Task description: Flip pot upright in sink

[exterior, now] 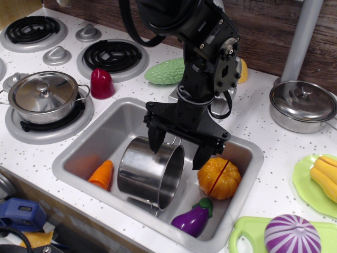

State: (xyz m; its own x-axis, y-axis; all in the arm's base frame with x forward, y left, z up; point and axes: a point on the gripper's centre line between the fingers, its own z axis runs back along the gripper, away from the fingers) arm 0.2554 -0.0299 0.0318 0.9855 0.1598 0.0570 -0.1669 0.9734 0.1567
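Note:
The shiny lidless steel pot point(149, 170) lies on its side in the middle of the sink point(100, 138), its open mouth facing right and slightly toward the front. A thin wire handle shows at its lower edge. My black gripper point(179, 152) hangs open right over the pot's upper rim. The left finger point(155, 141) is at the rim's top left and the right finger point(204, 157) is just past the rim, beside the orange pumpkin. Whether a finger touches the rim is not clear.
In the sink lie an orange carrot point(102, 174), an orange pumpkin point(218, 178) and a purple eggplant point(192, 218). Lidded pots sit on the left burner point(43, 96) and at the right point(301, 105). A red toy point(101, 83) and a green vegetable point(165, 71) lie behind the sink.

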